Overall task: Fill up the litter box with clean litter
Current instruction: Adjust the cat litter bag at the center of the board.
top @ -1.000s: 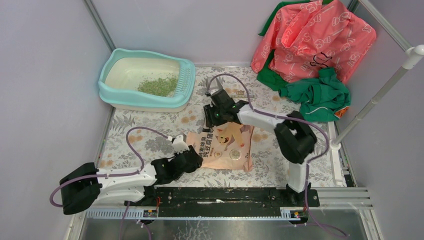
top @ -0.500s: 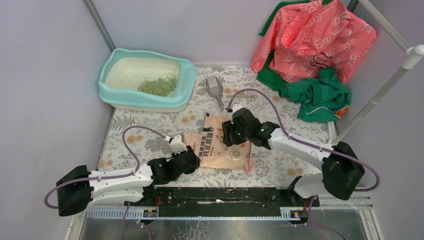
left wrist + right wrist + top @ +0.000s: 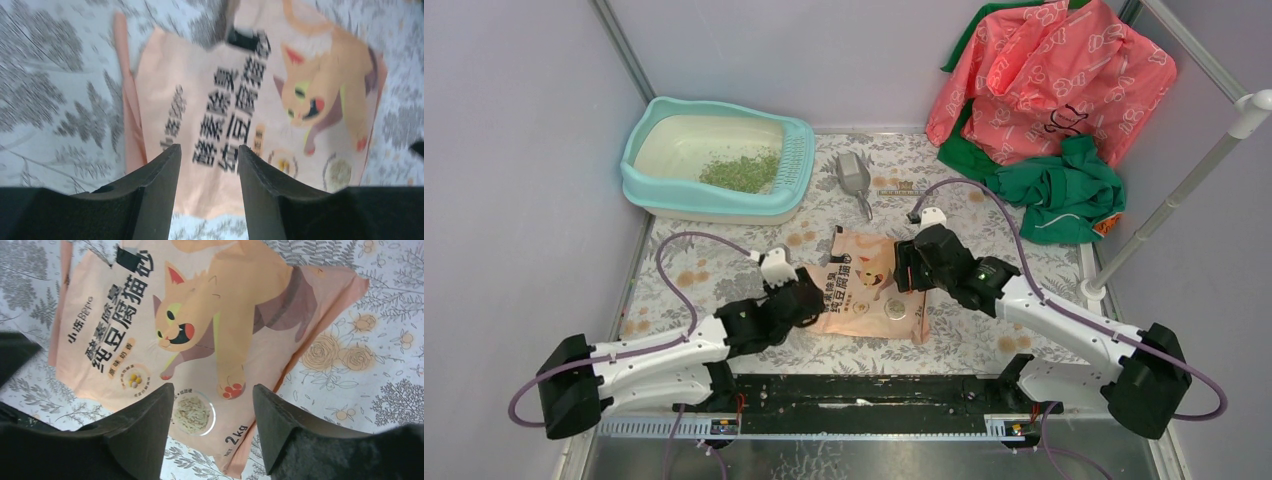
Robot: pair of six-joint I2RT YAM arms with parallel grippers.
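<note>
Two pincers parted, gripping nothing: left pincer (image 3: 207,150) over 9 o'clock edge of flat pink-orange printed bag (image 3: 864,292), right pincer (image 3: 212,387) over its 2 o'clock. Turquoise plastic litter box (image 3: 799,150) at 10 o'clock of desk (image 3: 714,262), green granular litter (image 3: 742,170) inside toward 4 o'clock.

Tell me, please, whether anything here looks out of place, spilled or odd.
Nothing looks spilled or damaged. The litter covers only a patch of the box near its slotted end. The bag lies flat on the mat, and clothes sit heaped in the far right corner.
</note>
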